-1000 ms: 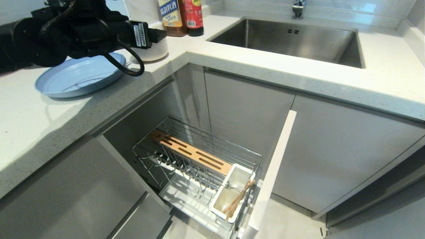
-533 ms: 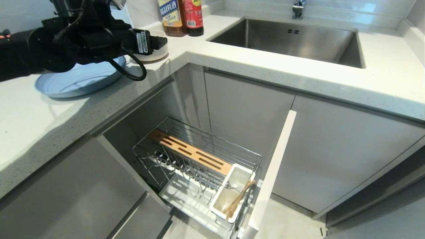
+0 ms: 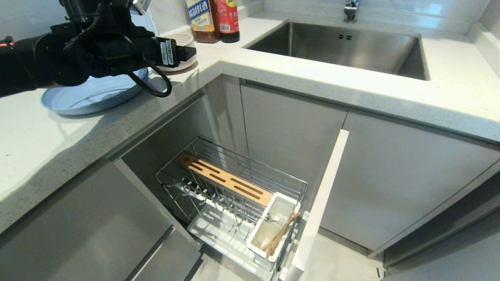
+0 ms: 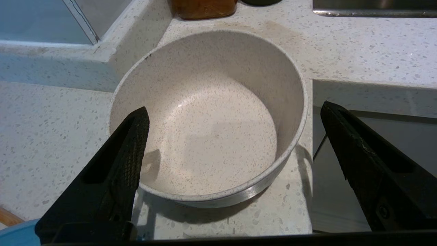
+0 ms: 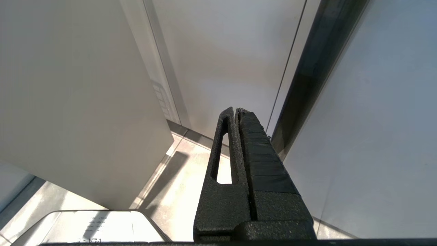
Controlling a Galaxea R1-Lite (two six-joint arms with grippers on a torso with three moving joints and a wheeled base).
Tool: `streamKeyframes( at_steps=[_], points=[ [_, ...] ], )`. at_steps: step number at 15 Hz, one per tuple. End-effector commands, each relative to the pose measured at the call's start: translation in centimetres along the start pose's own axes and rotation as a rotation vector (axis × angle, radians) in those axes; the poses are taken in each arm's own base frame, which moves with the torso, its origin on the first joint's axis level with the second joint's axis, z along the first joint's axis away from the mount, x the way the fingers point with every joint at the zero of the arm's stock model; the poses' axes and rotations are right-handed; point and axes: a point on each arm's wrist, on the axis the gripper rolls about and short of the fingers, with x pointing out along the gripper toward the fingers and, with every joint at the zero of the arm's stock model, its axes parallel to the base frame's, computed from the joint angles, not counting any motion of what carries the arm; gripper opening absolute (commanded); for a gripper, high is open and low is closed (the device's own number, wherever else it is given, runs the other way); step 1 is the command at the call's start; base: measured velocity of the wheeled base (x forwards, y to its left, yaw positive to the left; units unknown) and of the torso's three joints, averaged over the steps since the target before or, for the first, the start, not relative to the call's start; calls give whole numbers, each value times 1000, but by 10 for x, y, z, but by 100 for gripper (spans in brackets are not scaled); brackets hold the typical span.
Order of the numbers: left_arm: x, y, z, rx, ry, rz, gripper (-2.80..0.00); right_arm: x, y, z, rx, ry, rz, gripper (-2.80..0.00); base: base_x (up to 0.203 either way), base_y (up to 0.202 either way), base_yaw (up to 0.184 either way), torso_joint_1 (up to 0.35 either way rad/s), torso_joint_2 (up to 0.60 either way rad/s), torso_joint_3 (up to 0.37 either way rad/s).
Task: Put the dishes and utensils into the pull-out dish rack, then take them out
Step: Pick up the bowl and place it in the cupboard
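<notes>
Above the bowl (image 4: 208, 119), left gripper (image 4: 232, 119) jaws spread

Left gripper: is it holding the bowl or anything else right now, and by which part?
Nothing is held. The left gripper is open above the cream bowl on the counter, its fingers clear of the rim. The right gripper is shut on nothing.
</notes>
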Motion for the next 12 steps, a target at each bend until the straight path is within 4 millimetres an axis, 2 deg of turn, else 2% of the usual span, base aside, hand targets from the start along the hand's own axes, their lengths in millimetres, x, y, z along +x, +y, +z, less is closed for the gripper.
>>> streamKeyframes(
  at_steps=[1,12],
  points=[
    [0,0,-1,-1,13,-2,0,0,0,0,0,2,0,-280,0,0,0,0,0,0],
    [-2,2,-6,-12,64,-6,0,0,0,0,0,1,0,-280,0,0,0,0,0,0]
  ],
)
